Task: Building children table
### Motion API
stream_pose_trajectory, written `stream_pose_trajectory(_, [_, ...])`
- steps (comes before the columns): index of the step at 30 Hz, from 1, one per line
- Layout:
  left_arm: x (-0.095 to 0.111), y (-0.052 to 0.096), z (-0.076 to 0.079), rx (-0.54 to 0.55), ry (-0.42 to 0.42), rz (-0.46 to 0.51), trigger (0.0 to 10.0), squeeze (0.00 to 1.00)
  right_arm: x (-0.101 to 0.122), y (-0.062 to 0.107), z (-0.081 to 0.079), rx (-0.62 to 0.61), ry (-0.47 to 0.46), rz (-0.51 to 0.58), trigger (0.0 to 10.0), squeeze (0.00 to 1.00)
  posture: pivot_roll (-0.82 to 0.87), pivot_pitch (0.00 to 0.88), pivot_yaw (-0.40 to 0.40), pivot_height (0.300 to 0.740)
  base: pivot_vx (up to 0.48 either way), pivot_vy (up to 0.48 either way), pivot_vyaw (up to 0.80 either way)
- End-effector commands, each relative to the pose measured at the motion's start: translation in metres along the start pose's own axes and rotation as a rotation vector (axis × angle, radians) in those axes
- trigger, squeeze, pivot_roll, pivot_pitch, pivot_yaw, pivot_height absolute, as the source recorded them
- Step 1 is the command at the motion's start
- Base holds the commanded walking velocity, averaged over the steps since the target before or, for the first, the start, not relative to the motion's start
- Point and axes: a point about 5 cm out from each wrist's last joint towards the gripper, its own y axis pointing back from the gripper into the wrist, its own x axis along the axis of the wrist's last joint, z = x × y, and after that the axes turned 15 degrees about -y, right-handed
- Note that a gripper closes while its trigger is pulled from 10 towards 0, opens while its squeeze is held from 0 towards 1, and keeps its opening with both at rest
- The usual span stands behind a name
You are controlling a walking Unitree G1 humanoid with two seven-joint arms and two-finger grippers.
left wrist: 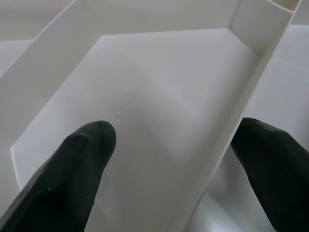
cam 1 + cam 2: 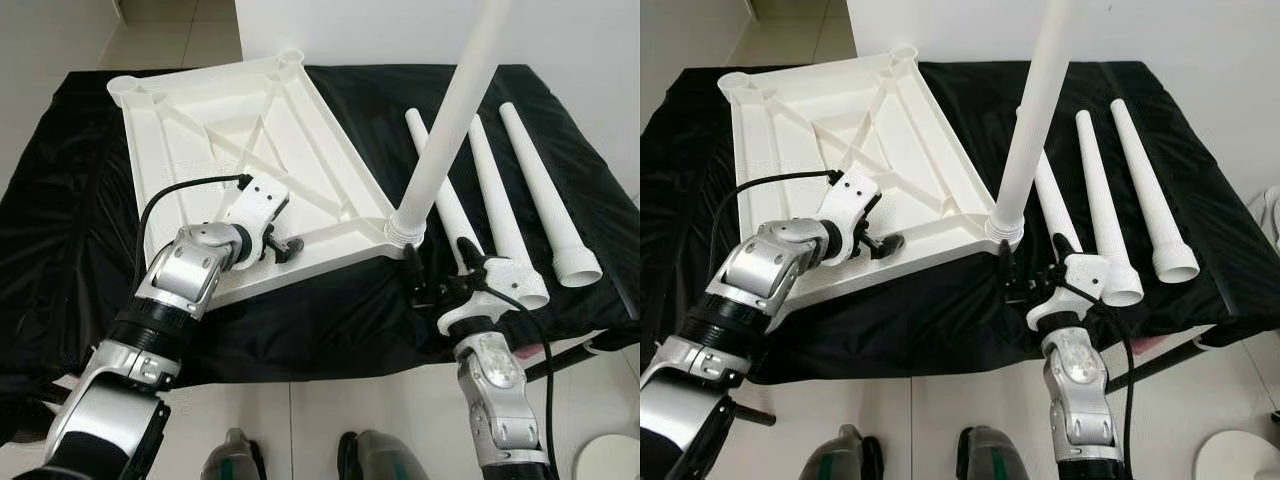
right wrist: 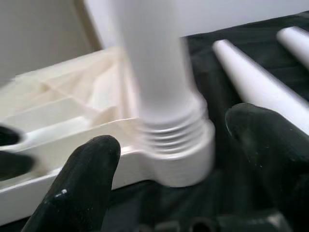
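Tabletop (image 2: pixel 250 130) looks like light, stiff plastic imo; left pincer (image 2: pixel 283 247) open, straddling a rib. Leg (image 2: pixel 440 150) is slick, so grab its threaded base; right pincer (image 3: pixel 178 159) open just short of it.

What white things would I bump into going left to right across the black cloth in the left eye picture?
Upside-down tabletop → standing leg in its near right corner socket → first lying leg → second lying leg → third lying leg.
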Motion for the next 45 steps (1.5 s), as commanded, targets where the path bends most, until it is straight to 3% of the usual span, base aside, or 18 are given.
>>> stream_pose_trajectory(1, [-0.002,-0.001,0.001,-0.014,-0.01,-0.027,10.0,0.0,0.0,0.002,-0.005,0.045,-0.025,-0.006,10.0,0.0,-0.15,0.055,0.045,0.74,0.0,0.0,0.0])
stream_pose_trajectory(5, [0.002,-0.002,0.004,-0.053,-0.028,-0.026,10.0,0.0,-0.004,0.011,-0.011,0.142,-0.04,-0.057,10.0,0.0,-0.16,0.058,0.051,0.74,0.0,0.0,0.0])
stream_pose_trajectory(11, [0.001,-0.003,0.009,-0.094,-0.041,-0.047,10.0,0.0,-0.003,0.012,-0.005,0.137,-0.019,-0.062,10.0,0.0,-0.17,0.065,0.055,0.74,0.0,0.0,0.0])
stream_pose_trajectory(12, [0.001,-0.004,0.011,-0.106,-0.032,-0.051,8.5,0.0,-0.002,0.012,-0.005,0.135,-0.018,-0.061,10.0,0.0,-0.17,0.067,0.056,0.74,0.0,0.0,0.0])
stream_pose_trajectory(14, [0.001,-0.004,0.012,-0.113,-0.026,-0.054,8.5,0.0,-0.002,0.012,-0.004,0.135,-0.018,-0.061,10.0,0.0,-0.17,0.067,0.056,0.74,0.0,0.0,0.0])
stream_pose_trajectory(15, [0.002,-0.004,0.012,-0.106,-0.011,-0.051,4.6,0.0,-0.002,0.012,-0.005,0.135,-0.018,-0.061,10.0,0.0,-0.17,0.067,0.057,0.74,0.0,0.0,0.0])
stream_pose_trajectory(16, [0.002,-0.005,0.011,-0.098,0.001,-0.052,2.2,0.0,-0.002,0.013,-0.005,0.137,-0.019,-0.062,10.0,0.0,-0.17,0.067,0.057,0.74,0.0,0.0,0.0])
stream_pose_trajectory(17, [0.002,-0.005,0.011,-0.098,0.001,-0.052,2.2,0.0,-0.002,0.013,-0.005,0.137,-0.019,-0.062,10.0,0.0,-0.17,0.067,0.057,0.74,0.0,0.0,0.0])
stream_pose_trajectory(18, [0.002,-0.005,0.01,-0.091,0.015,-0.055,0.0,0.0,-0.002,0.013,-0.005,0.136,-0.019,-0.064,10.0,0.0,-0.17,0.067,0.057,0.74,0.0,0.0,0.0])
stream_pose_trajectory(45, [0.004,0.002,0.011,-0.077,0.051,-0.049,0.0,0.0,-0.004,0.011,-0.005,0.128,-0.013,-0.067,10.0,0.0,-0.16,0.069,0.059,0.74,0.0,0.0,0.0])
